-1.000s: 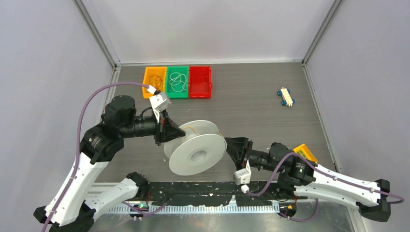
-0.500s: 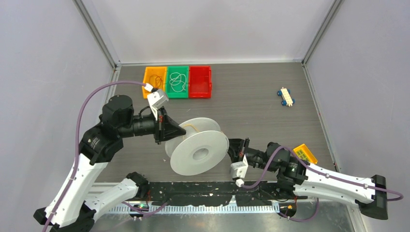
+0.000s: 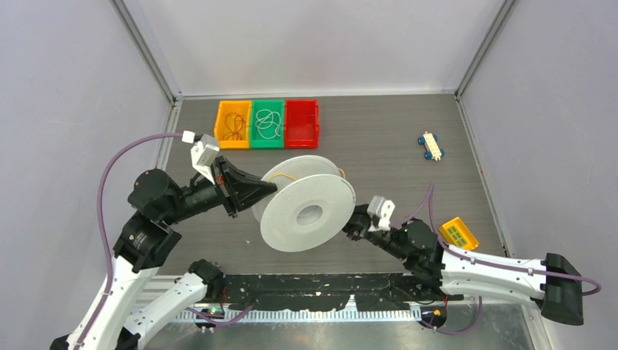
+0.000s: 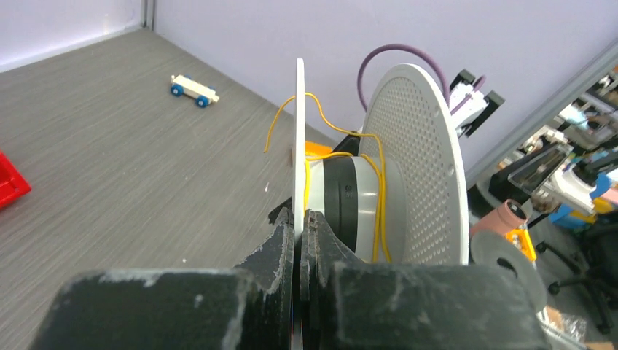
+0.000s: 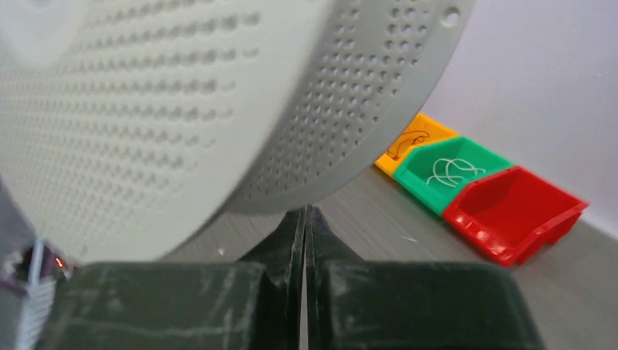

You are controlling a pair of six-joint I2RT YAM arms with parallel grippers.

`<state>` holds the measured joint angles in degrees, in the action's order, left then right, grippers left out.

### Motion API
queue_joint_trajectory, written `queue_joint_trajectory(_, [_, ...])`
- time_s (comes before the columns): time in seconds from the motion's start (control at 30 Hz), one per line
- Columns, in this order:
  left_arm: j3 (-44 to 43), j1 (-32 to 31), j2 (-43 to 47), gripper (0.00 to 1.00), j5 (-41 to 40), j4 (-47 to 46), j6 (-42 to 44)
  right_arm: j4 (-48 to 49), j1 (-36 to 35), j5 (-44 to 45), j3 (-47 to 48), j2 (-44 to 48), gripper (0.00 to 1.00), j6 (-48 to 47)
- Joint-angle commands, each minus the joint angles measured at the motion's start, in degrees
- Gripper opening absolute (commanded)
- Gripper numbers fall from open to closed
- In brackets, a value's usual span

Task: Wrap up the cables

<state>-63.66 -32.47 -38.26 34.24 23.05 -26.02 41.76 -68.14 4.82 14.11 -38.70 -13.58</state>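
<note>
A white-grey spool [image 3: 306,211] is held tilted above the table. The thin yellow cable [image 4: 378,191] is wound loosely round its hub, and one loop rises over the thin flange; in the top view a bit of it shows between the flanges [image 3: 286,174]. My left gripper [image 3: 267,189] is shut on the rim of the thin flange [image 4: 299,138], clamped between the jaws [image 4: 299,216]. My right gripper [image 3: 350,223] is at the spool's lower right. Its jaws [image 5: 304,211] are shut together with nothing between them, tips right under the perforated flange [image 5: 218,102].
Orange [image 3: 233,124], green [image 3: 267,124] and red [image 3: 302,122] bins stand in a row at the back; the orange one holds a dark red wire, the green one a white wire. A toy car [image 3: 431,146] lies at the back right. A yellow block [image 3: 458,233] lies near my right arm.
The spool has risen and tilted, carried up by my left gripper. My right wrist has rolled over and moved in under the spool's near flange.
</note>
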Motion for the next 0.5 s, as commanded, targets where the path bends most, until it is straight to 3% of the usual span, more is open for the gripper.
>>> queue_joint_trajectory(0.0, [2.46,0.53,1.0,0.0,-2.78,-18.77,-8.6,2.85,-0.15,5.77,7.61,-3.47,0.05,26.65])
queue_joint_trajectory(0.13, [6.5,0.52,2.75,0.0,-7.44,-26.07,-11.82,13.74,-0.15,2.29,6.56,-7.1,0.05,37.89])
queue_joint_trajectory(0.23, [7.75,0.59,3.59,0.0,-10.59,-27.47,-12.85,15.47,-0.15,1.51,6.73,-8.89,0.05,43.63])
queue_joint_trajectory(0.47, [5.86,1.7,3.15,0.0,-14.42,-21.16,-16.01,15.49,-0.15,6.62,2.69,-5.39,0.05,42.66])
